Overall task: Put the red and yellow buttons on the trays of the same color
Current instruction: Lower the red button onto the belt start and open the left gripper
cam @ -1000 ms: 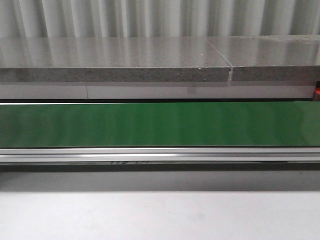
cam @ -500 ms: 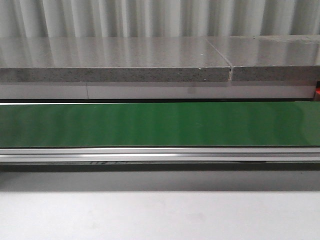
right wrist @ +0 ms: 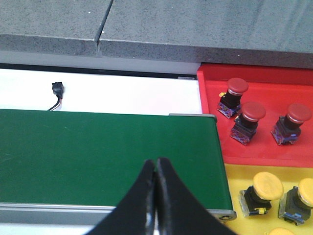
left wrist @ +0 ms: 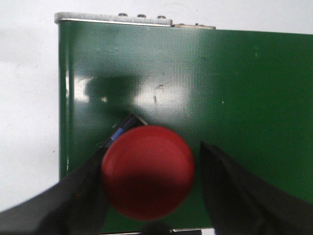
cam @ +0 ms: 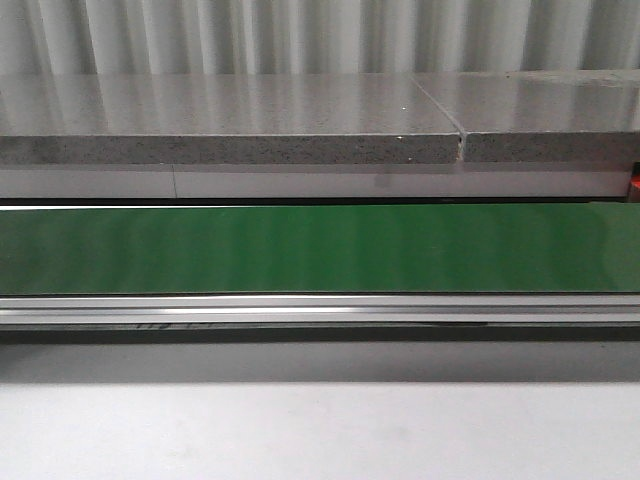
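Green belt (right wrist: 107,156) under both wrists. I see left gripper (left wrist: 151,191) straddling red button (left wrist: 148,171), contact unclear. Right gripper (right wrist: 156,196) clenched, empty. Red tray (right wrist: 259,117) at 2 o'clock holds three, yellow tray (right wrist: 234,183) three; this red one left.

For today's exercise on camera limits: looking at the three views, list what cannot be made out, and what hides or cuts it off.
- Front view: the green conveyor belt shows; arms, buttons and trays lie almost wholly outside the frame.
- Left wrist view: the round red push button hides its own base; whether the left gripper fingers touch it is unclear.
- Right wrist view: the yellow plastic tray and its yellow buttons are cut off by the frame edge.
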